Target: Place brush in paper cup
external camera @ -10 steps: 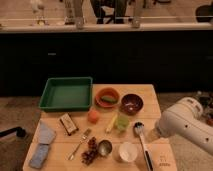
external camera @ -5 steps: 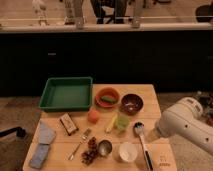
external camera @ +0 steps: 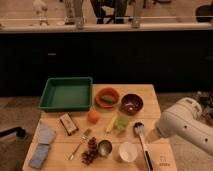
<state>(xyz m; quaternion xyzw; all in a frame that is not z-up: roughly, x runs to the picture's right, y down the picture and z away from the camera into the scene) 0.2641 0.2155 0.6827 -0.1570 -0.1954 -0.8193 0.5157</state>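
Note:
The brush lies flat on the wooden table, its round dark head toward the back and its pale handle running to the front edge. The white paper cup stands upright just left of the handle, close beside it. My white arm reaches in from the right, its nearest part just right of the brush head. The gripper itself is in the picture, at the arm's end, and nothing on the table is held.
A metal cup, grapes and a fork lie left of the paper cup. Behind are a yellow-green cup, an orange, a dark bowl, an orange bowl and a green tray. Blue cloths lie far left.

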